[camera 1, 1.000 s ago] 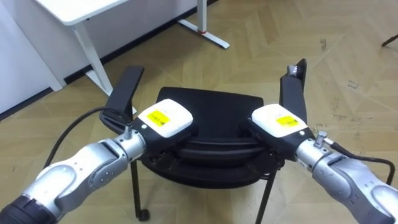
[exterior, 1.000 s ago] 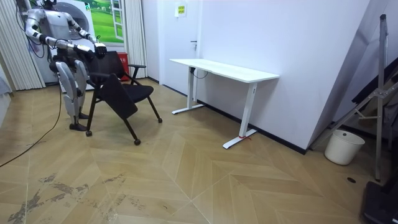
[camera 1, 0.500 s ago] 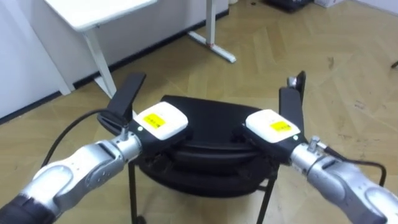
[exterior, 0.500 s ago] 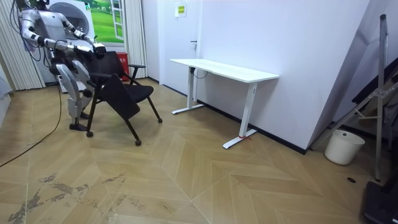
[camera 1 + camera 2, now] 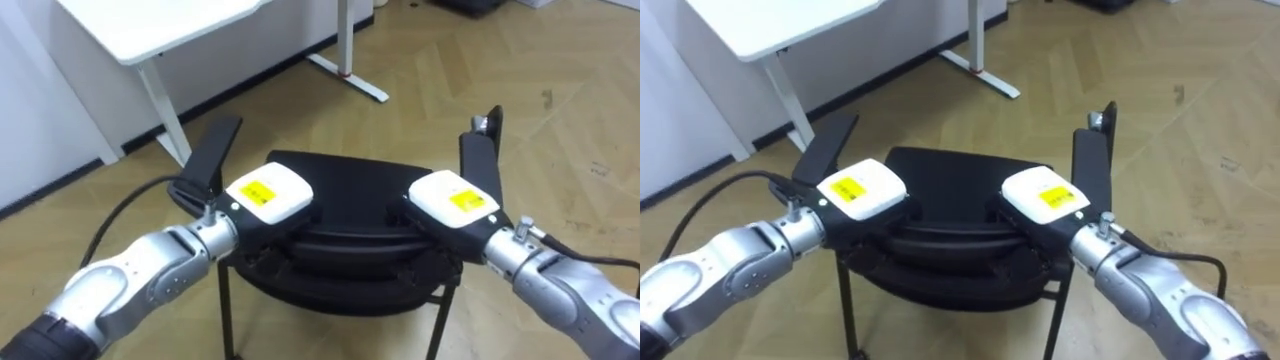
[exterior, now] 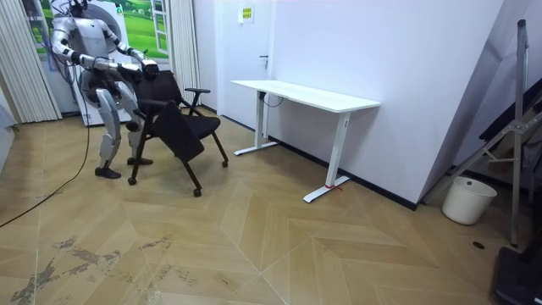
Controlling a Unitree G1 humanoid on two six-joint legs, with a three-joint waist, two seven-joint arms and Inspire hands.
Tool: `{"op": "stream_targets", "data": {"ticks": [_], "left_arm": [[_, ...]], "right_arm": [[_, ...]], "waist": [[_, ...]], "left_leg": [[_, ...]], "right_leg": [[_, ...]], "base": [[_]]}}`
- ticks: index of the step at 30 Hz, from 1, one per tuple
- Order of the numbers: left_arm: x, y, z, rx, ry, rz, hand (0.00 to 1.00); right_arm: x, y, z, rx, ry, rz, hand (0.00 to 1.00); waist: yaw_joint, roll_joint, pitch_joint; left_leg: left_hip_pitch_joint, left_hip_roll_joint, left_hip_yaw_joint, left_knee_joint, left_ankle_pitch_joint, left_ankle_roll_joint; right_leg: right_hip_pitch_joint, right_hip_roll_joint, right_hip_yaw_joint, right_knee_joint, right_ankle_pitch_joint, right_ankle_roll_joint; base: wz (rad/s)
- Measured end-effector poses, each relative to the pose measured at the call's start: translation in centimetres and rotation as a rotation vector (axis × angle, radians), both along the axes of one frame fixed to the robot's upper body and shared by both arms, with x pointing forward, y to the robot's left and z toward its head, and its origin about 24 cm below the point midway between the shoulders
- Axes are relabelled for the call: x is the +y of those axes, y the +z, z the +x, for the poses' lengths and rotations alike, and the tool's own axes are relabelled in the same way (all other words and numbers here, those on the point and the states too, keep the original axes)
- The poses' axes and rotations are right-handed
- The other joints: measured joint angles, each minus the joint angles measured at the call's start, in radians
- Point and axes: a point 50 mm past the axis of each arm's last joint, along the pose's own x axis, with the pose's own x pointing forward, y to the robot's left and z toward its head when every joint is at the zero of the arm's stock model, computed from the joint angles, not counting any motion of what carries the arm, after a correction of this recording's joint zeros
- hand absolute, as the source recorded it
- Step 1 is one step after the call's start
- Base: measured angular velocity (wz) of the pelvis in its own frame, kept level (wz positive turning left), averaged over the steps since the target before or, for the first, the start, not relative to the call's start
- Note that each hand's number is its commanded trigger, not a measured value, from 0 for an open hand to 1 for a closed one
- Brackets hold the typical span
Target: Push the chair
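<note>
Closest to the camera: left hand (image 5: 262, 200) and right hand (image 5: 455, 205), backs upward, resting side by side on the upper edge of the black chair (image 5: 345, 200). Fingers of both hands hidden past the backs of the hands, down against the chair's backrest. Impossible to tell whether spread, together or clamped on it.

Between the two sets of fingers: a curved dark stretch of backrest, with the seat just beyond and below. Out to the left of the left fingers: a black armrest (image 5: 208, 160), angled up and away. Just past the right fingers: a second armrest (image 5: 482, 165), standing more upright. Chair legs cut off at the bottom edge of the eye views.

Under the chair and beyond the fingers: wooden herringbone floor (image 5: 560, 120). Farther off, up and left of the left fingers: a white desk (image 5: 150, 25) against a white wall, its top partly cut off.

From the room view: robot standing at that view's far left, behind the chair, both arms reaching forward to its back. Desk well beyond the chair. Far past the desk, near the wall: a white bucket (image 6: 468, 200), contents not visible from this angle.
</note>
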Motion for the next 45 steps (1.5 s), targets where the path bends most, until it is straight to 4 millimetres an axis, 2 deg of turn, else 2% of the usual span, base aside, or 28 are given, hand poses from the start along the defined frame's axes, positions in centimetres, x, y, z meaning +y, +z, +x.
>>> {"op": "stream_targets", "data": {"ticks": [2,3,5,7,8,11,13,14,15,16,19,22,24,25,26,27,28,30,31,32,33,36,38,39,40,41,42,45], "left_arm": [[-0.3,0.1,0.4,-0.005,0.000,0.002,1.00],[-0.3,0.0,0.4,-0.004,0.001,0.003,1.00],[-0.3,-0.2,0.3,0.005,-0.006,0.010,1.00],[-0.1,-0.1,0.3,0.004,-0.011,0.015,1.00],[0.0,0.1,0.3,-0.003,-0.017,0.020,1.00],[0.5,-0.1,0.3,-0.001,-0.018,0.031,1.00],[0.7,-0.1,0.3,0.000,-0.017,0.033,1.00],[0.7,-0.1,0.3,0.000,-0.016,0.033,1.00],[0.7,-0.2,0.3,0.001,-0.016,0.034,1.00],[0.6,-0.3,0.2,0.006,-0.018,0.034,1.00],[0.6,0.1,0.4,-0.011,-0.018,0.030,1.00],[0.6,0.6,0.7,-0.025,-0.016,0.041,1.00],[0.6,0.7,0.9,-0.020,-0.006,0.051,1.00],[0.6,0.6,0.9,-0.019,-0.006,0.053,1.00],[0.7,0.5,0.8,-0.015,-0.006,0.055,1.00],[0.8,0.5,0.7,-0.012,-0.006,0.056,1.00],[0.9,0.4,0.6,-0.007,-0.010,0.059,1.00],[1.0,0.1,0.4,0.005,-0.006,0.057,1.00],[1.0,0.1,0.4,0.005,-0.006,0.055,1.00],[1.0,0.3,0.5,0.002,-0.003,0.045,1.00],[1.0,0.4,0.6,-0.007,0.003,0.040,1.00],[1.0,0.5,0.7,-0.022,0.019,0.031,1.00],[0.9,0.7,0.8,-0.035,0.028,0.027,1.00],[0.9,0.8,0.8,-0.038,0.027,0.028,1.00],[0.8,0.8,0.8,-0.041,0.025,0.030,1.00],[0.8,0.8,0.7,-0.039,0.024,0.031,1.00],[0.8,0.9,0.7,-0.042,0.024,0.030,1.00],[0.6,1.3,0.9,-0.056,0.039,0.034,1.00]], "right_arm": [[0.0,0.0,0.2,-0.007,-0.007,-0.003,1.00],[0.0,-0.1,0.2,-0.004,-0.010,0.000,1.00],[0.0,-0.6,0.0,0.009,-0.015,0.005,1.00],[0.2,-0.6,-0.2,0.007,-0.010,0.011,1.00],[0.3,-0.5,-0.2,-0.001,-0.005,0.011,1.00],[0.7,-0.7,-0.4,0.001,0.019,0.003,1.00],[0.9,-0.7,-0.6,-0.004,0.026,0.005,1.00],[0.9,-0.7,-0.6,-0.005,0.028,0.007,1.00],[0.9,-0.8,-0.6,-0.004,0.028,0.007,1.00],[0.9,-0.9,-0.7,0.000,0.026,0.006,1.00],[0.8,-0.6,-0.3,-0.013,0.021,0.006,1.00],[1.0,-0.5,0.0,-0.021,0.017,0.011,1.00],[1.2,-0.7,0.1,-0.016,0.005,0.017,1.00],[1.2,-0.7,0.1,-0.015,0.006,0.018,1.00],[1.2,-0.8,0.1,-0.012,0.008,0.019,1.00],[1.2,-0.8,0.1,-0.009,0.010,0.020,1.00],[1.3,-1.0,0.0,-0.004,0.013,0.025,1.00],[1.4,-1.3,-0.2,0.005,0.010,0.025,1.00],[1.4,-1.2,-0.2,0.002,0.011,0.026,1.00],[1.5,-1.1,-0.1,-0.008,0.013,0.032,1.00],[1.4,-0.9,0.2,-0.019,0.010,0.029,1.00],[1.5,-0.4,0.8,-0.044,0.021,0.008,1.00],[1.4,-0.1,1.0,-0.055,0.024,0.002,1.00],[1.4,-0.1,1.1,-0.057,0.024,0.002,1.00],[1.3,0.0,1.0,-0.059,0.024,-0.001,1.00],[1.3,-0.1,0.9,-0.058,0.024,-0.001,1.00],[1.3,0.0,0.9,-0.069,0.024,0.000,1.00],[1.5,0.6,1.1,-0.106,0.024,-0.003,1.00]], "waist": [[-0.012,0.003,0.0001],[-0.012,0.005,0.0014],[-0.018,0.022,0.0095],[-0.009,0.030,0.0101],[-0.007,0.039,0.0130],[-0.010,0.044,0.0165],[-0.014,0.045,0.0166],[-0.014,0.043,0.0154],[-0.013,0.043,0.0151],[-0.016,0.045,0.0121],[-0.006,0.045,0.0060],[0.014,0.054,0.0009],[0.017,0.054,0.0031],[0.019,0.056,0.0051],[0.035,0.063,0.0095],[0.045,0.063,0.0098],[0.050,0.063,0.0102],[0.074,0.045,0.0161],[0.078,0.039,0.0172],[0.080,0.034,0.0173],[0.087,0.031,0.0190],[0.097,0.028,0.0192],[0.088,0.032,0.0165],[0.086,0.034,0.0158],[0.082,0.038,0.0135],[0.083,0.035,0.0118],[0.076,0.035,0.0093],[0.061,0.036,0.0045]], "left_leg": [[0.007,-0.007,-0.002,0.052,-0.045,0.016],[0.014,-0.006,-0.003,0.062,-0.055,0.023],[0.051,-0.001,-0.020,0.082,-0.100,0.038],[0.065,-0.001,-0.023,0.083,-0.126,0.053],[0.071,0.001,-0.027,0.083,-0.137,0.056],[0.111,0.000,-0.045,0.080,-0.158,0.047],[0.134,-0.005,-0.062,0.080,-0.176,0.044],[0.151,-0.009,-0.073,0.080,-0.190,0.041],[0.159,-0.009,-0.079,0.081,-0.199,0.037],[0.178,-0.006,-0.099,0.084,-0.216,0.029],[0.190,0.015,-0.115,0.083,-0.243,0.006],[0.194,0.066,-0.098,0.115,-0.273,-0.030],[0.140,0.130,-0.036,0.306,-0.252,-0.071],[0.117,0.148,-0.031,0.366,-0.236,-0.096],[0.080,0.186,-0.016,0.486,-0.186,-0.118],[0.065,0.202,-0.012,0.534,-0.151,-0.121],[0.028,0.223,-0.012,0.620,-0.074,-0.120],[-0.031,0.238,-0.023,0.724,0.131,-0.112],[-0.049,0.235,-0.033,0.743,0.159,-0.113],[-0.091,0.235,-0.038,0.749,0.117,-0.091],[-0.132,0.228,-0.038,0.721,0.046,-0.089],[-0.188,0.186,-0.037,0.533,-0.031,-0.102],[-0.192,0.142,-0.034,0.237,-0.023,-0.113],[-0.183,0.130,-0.035,0.157,-0.014,-0.114],[-0.165,0.118,-0.039,0.034,0.035,-0.098],[-0.139,0.104,-0.041,-0.006,0.094,-0.073],[-0.121,0.087,-0.042,-0.017,0.110,-0.051],[-0.110,0.056,-0.028,-0.008,0.102,-0.010]], "right_leg": [[-0.071,-0.034,0.034,0.188,0.057,0.009],[-0.084,-0.034,0.047,0.218,0.081,0.010],[-0.126,-0.017,0.098,0.323,0.186,0.011],[-0.176,0.013,0.126,0.364,0.183,0.012],[-0.218,0.039,0.133,0.356,0.149,0.010],[-0.275,0.106,0.125,0.186,0.123,0.009],[-0.274,0.130,0.127,-0.017,0.149,-0.009],[-0.262,0.139,0.137,-0.121,0.189,-0.017],[-0.255,0.146,0.138,-0.159,0.215,-0.028],[-0.231,0.152,0.129,-0.182,0.245,-0.056],[-0.210,0.161,0.081,-0.191,0.281,-0.080],[-0.192,0.188,0.036,-0.185,0.249,-0.119],[-0.155,0.207,-0.005,-0.172,0.210,-0.130],[-0.144,0.212,-0.010,-0.167,0.197,-0.133],[-0.124,0.226,-0.014,-0.161,0.172,-0.143],[-0.114,0.238,-0.012,-0.158,0.161,-0.148],[-0.087,0.247,-0.016,-0.163,0.144,-0.156],[-0.021,0.253,-0.004,-0.190,0.121,-0.172],[-0.013,0.251,-0.001,-0.193,0.114,-0.175],[-0.008,0.251,-0.002,-0.191,0.100,-0.180],[-0.004,0.251,-0.001,-0.187,0.088,-0.186],[0.003,0.244,0.003,-0.187,0.070,-0.190],[0.020,0.241,0.000,-0.190,0.045,-0.183],[0.028,0.241,0.001,-0.193,0.039,-0.181],[0.048,0.245,0.001,-0.206,0.029,-0.175],[0.066,0.240,0.014,-0.217,0.020,-0.165],[0.078,0.233,0.020,-0.235,0.014,-0.152],[0.099,0.202,0.033,-0.263,0.004,-0.123]], "base": [[0.14],[0.06],[0.00],[-0.04],[0.08],[0.23],[0.32],[0.24],[0.32],[0.32],[0.23],[0.20],[0.34],[0.12],[0.00],[0.00],[0.07],[0.12],[0.16],[0.14],[0.07],[-0.12],[0.05],[0.05],[-0.09],[-0.10],[-0.12],[-0.06]]}}
